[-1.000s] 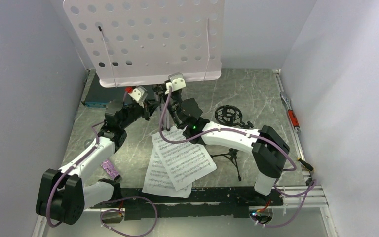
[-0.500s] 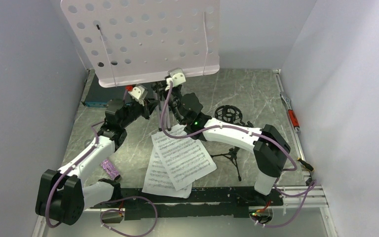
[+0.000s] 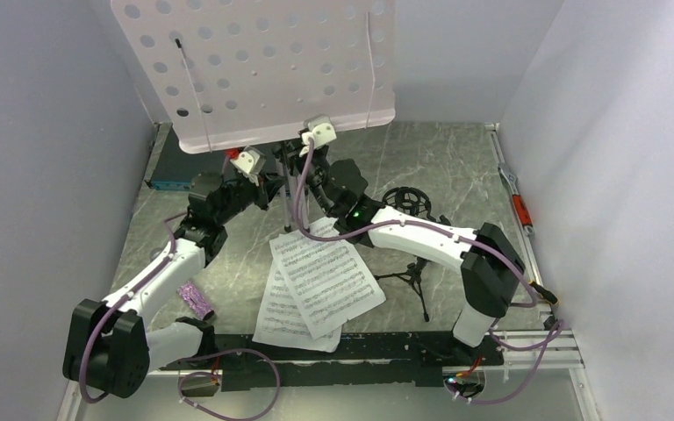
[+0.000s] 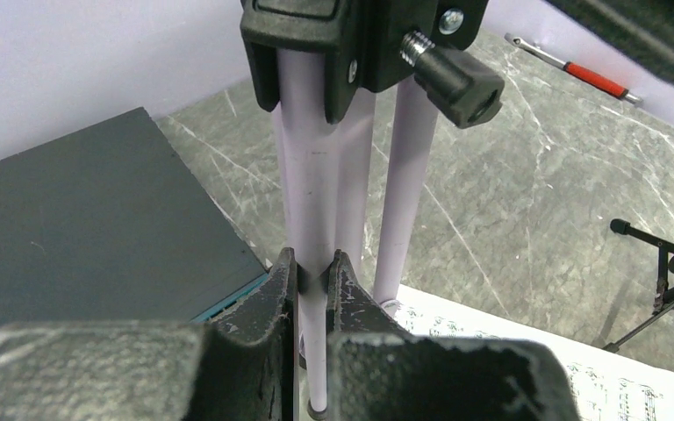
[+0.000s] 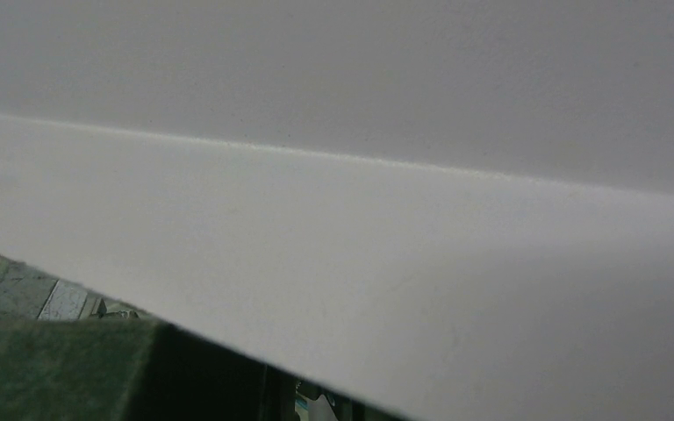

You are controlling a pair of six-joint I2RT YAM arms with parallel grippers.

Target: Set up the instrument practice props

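The music stand [image 3: 254, 61] is pale lilac dotted with rows of round holes, the sheet-music pages [image 3: 320, 281] white with black staves, the microphone [image 3: 197, 301] glittery purple, the mic stand [image 3: 414, 274] black, and the counter [image 3: 456, 162] dark grey marble veined in white.

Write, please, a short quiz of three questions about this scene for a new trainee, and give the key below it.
1. True or false: the two sheet-music pages already rest on the lilac music stand.
2. Fill in: the glittery purple microphone lies on the table next to the ___ arm.
3. Choose one. The left gripper is shut on: A) a leg of the music stand; B) the microphone; C) a sheet-music page.
Key: 1 false, they lie flat on the table, overlapping; 2 left; 3 A.
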